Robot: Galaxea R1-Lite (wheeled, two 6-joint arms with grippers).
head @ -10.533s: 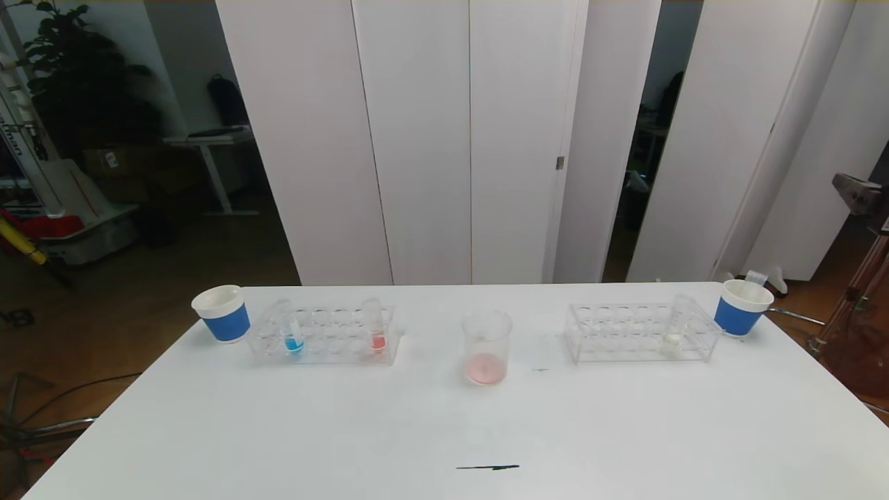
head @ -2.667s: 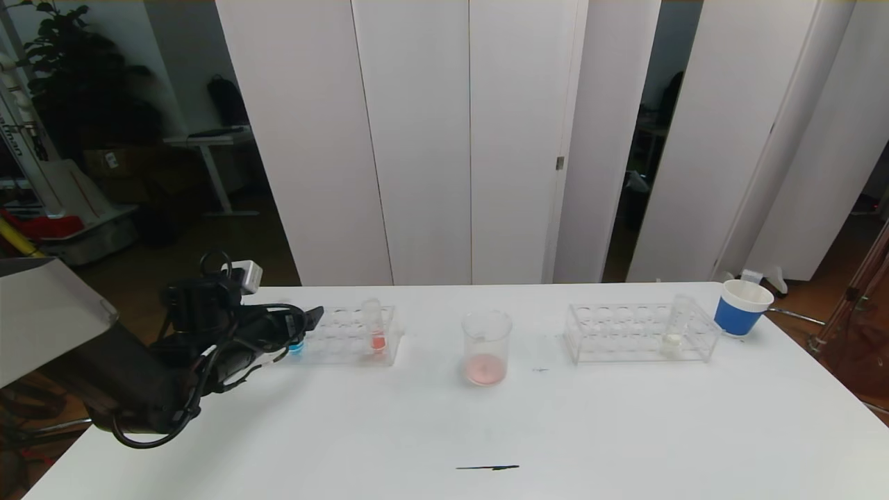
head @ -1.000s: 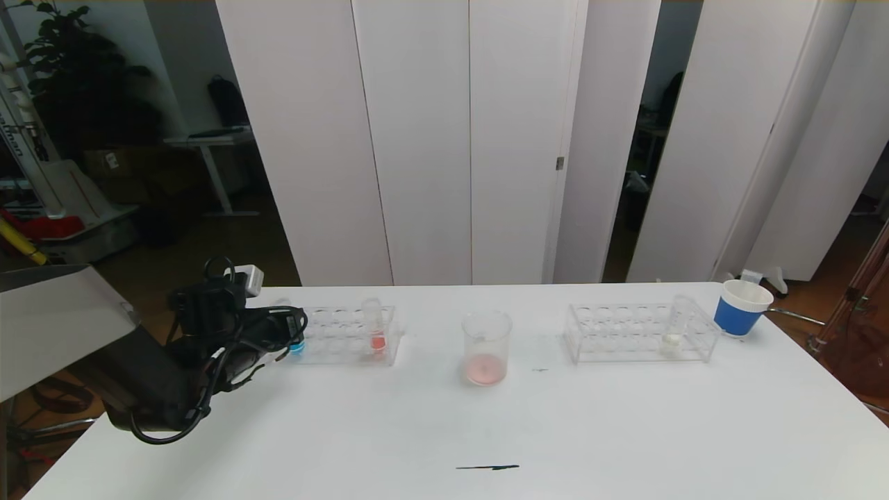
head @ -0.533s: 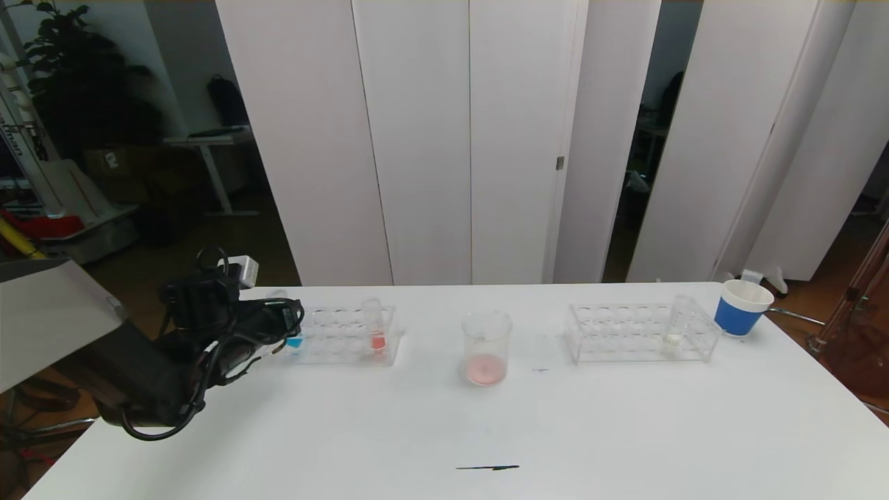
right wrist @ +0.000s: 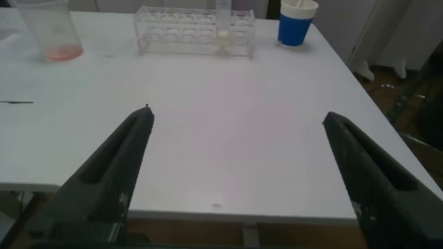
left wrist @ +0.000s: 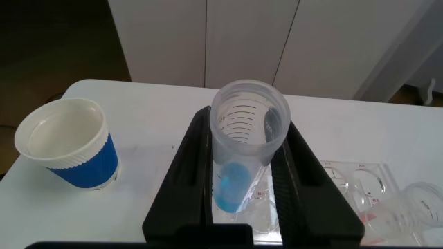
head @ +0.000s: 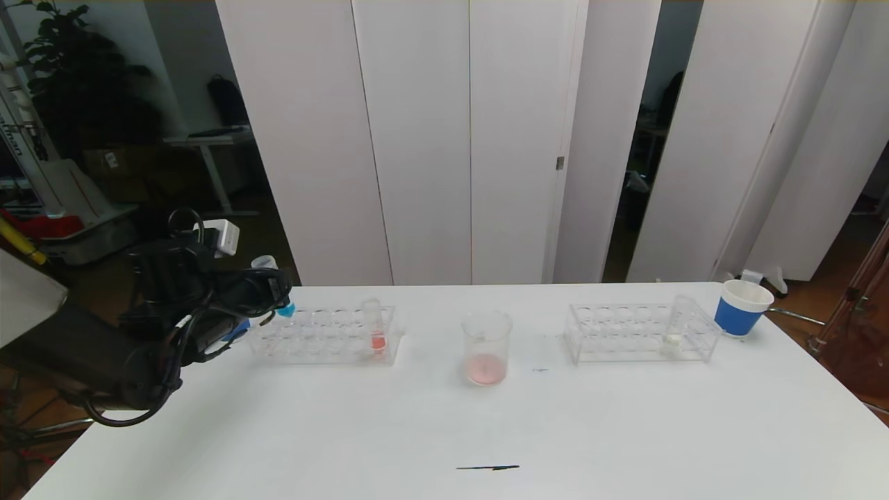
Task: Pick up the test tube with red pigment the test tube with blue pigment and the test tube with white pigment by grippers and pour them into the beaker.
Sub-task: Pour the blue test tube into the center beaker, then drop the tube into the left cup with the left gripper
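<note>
Left gripper (head: 274, 300) was clenched on the test tube with blue pigment (left wrist: 242, 159), held above the left rack (head: 326, 337) at the rack's 9 o'clock end. Beaker (head: 486, 347), reddish residue inside, sat on the bench (head: 444, 430) at 3 o'clock of that rack. Test tube with white pigment (head: 675, 326) stood in the right rack (head: 625, 333). Right gripper (right wrist: 239, 180) hung released over the bench's near edge.

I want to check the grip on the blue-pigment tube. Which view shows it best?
The left wrist view: the test tube with blue pigment sits clamped in the left gripper. The head view shows only its blue tip and rim. The right wrist view misses it.
</note>
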